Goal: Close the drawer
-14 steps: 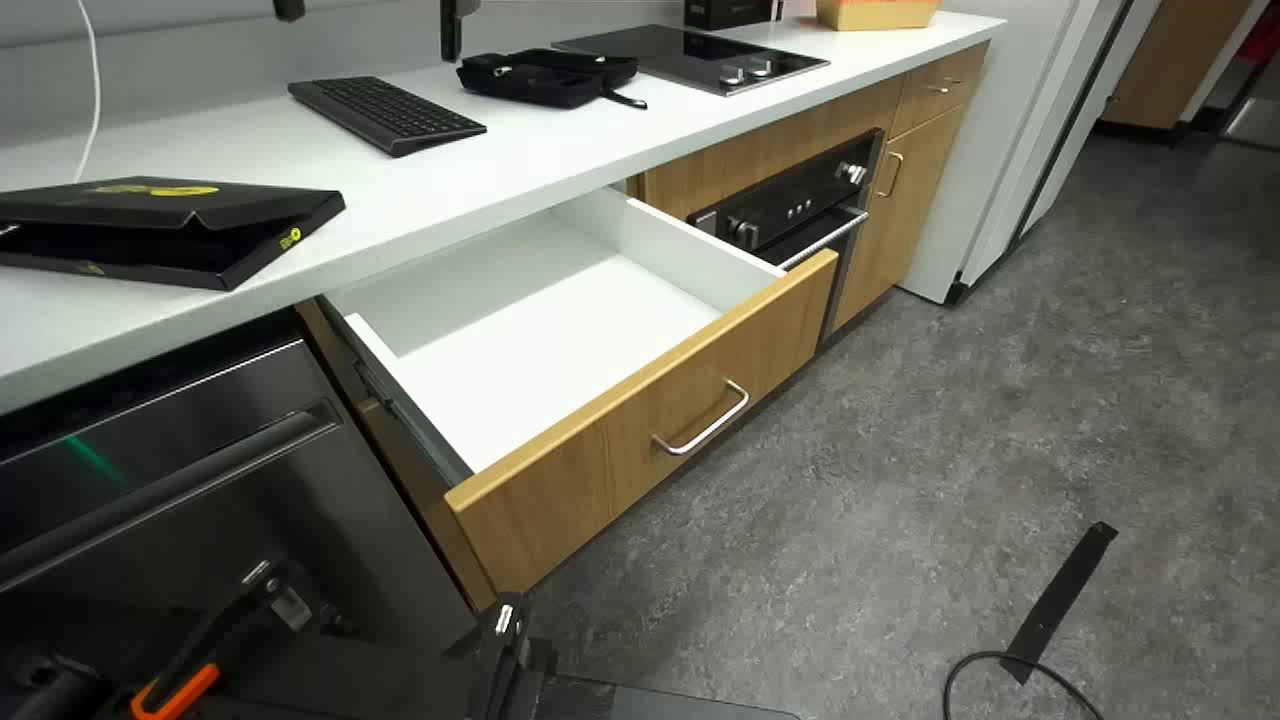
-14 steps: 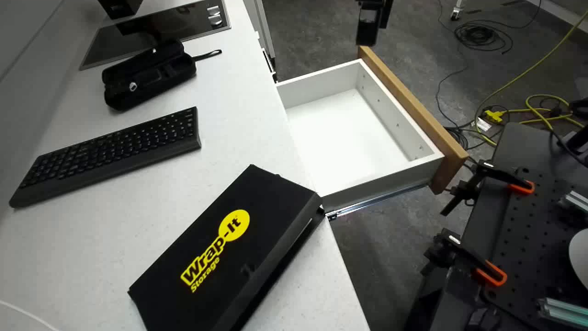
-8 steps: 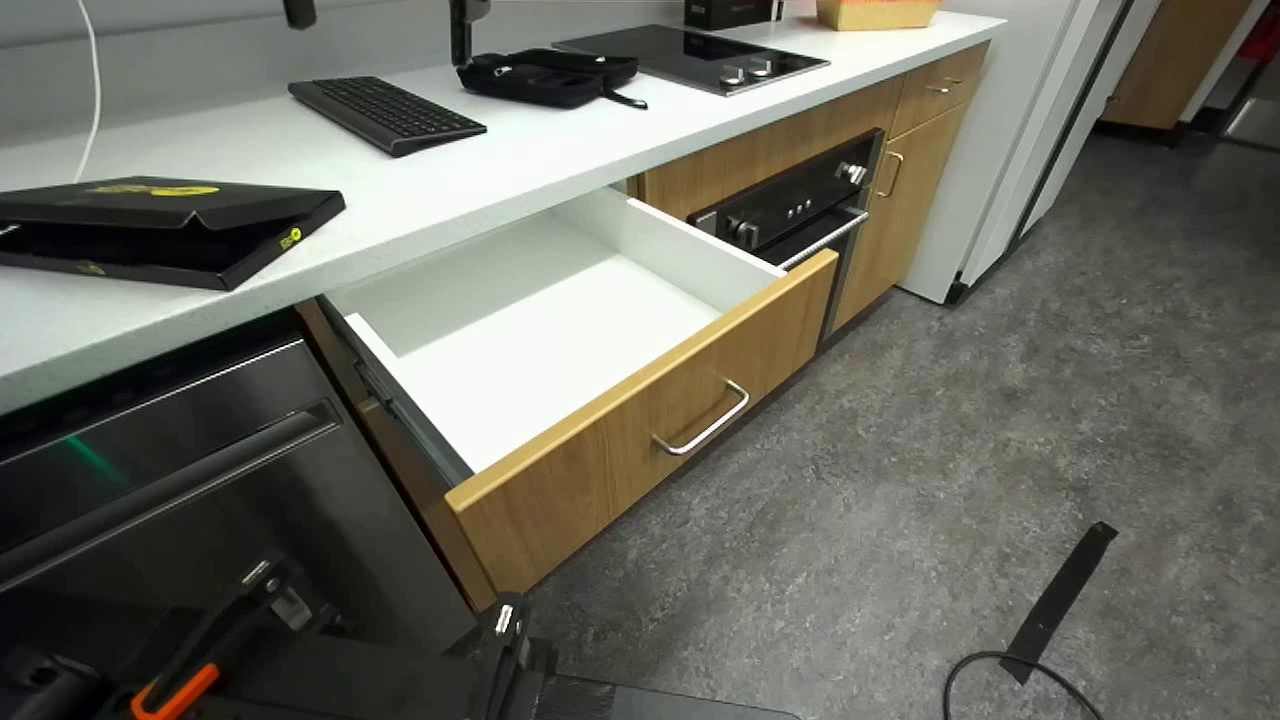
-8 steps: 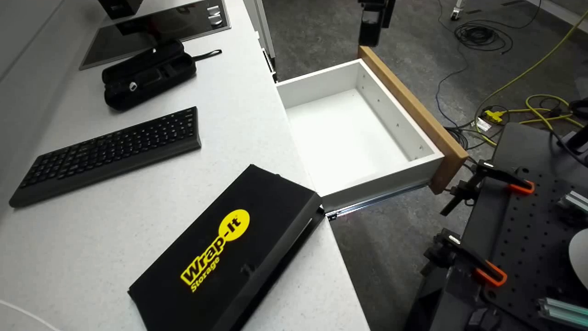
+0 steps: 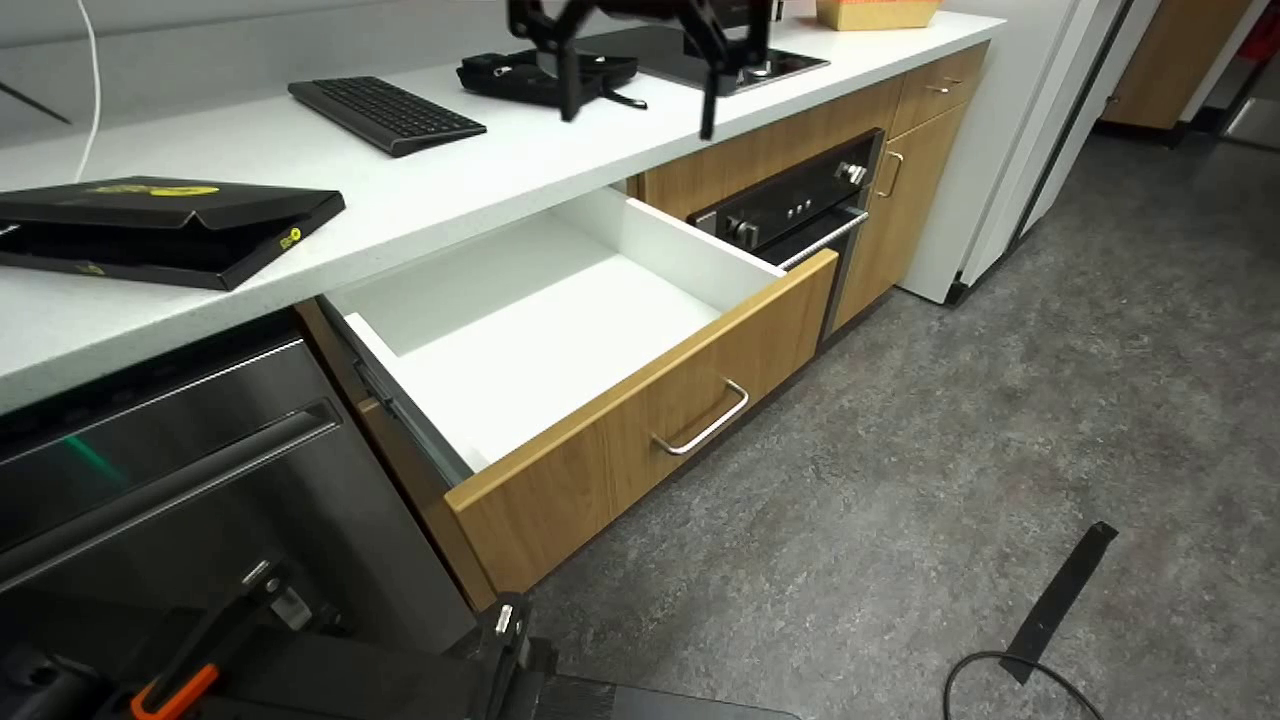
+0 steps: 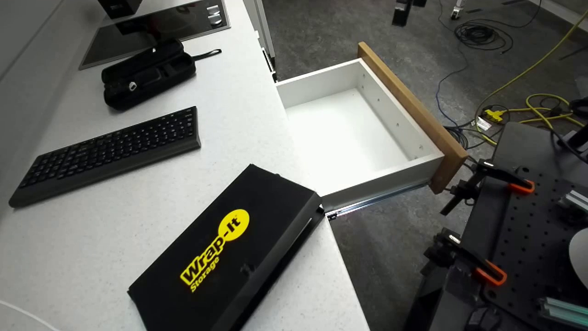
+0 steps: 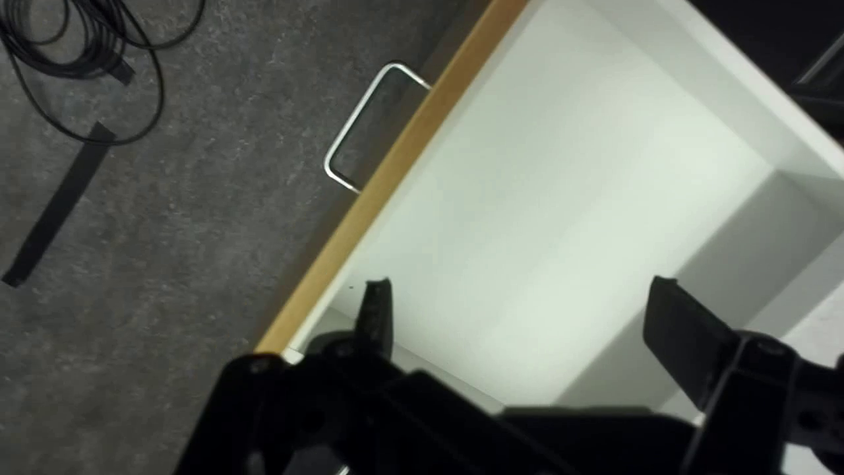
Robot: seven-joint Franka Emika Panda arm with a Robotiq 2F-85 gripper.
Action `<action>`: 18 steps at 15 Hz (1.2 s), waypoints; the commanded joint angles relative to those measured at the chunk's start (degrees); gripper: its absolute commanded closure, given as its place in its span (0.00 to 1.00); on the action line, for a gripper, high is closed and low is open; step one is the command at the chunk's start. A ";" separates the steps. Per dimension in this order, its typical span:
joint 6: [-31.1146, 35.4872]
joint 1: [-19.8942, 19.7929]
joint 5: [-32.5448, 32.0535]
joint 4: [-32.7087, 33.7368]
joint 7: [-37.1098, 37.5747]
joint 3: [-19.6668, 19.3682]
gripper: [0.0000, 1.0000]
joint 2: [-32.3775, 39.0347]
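One wide drawer [image 5: 600, 402], oak-coloured wooden front [image 5: 630, 438] and white box [image 5: 550, 340], stands pulled out beneath the pale countertop [image 6: 239, 115]; one black two-fingered gripper [image 7: 521, 285], jaws spread and empty, hangs higher, apart from it, presumably to reach that front and push.

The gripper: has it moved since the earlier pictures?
Yes. In an exterior view, the gripper has shifted rightward and lower in the picture: from above the keyboard to right of it.
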 commanded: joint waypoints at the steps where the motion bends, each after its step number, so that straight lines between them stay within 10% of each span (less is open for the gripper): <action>1: 5.19 -3.60 -0.90 2.44 3.06 -1.94 0.00 8.79; 11: 3.96 -5.93 0.58 2.98 2.16 -1.90 0.00 12.28; 18: 17.28 -9.05 -0.24 7.21 9.86 -3.82 0.00 25.10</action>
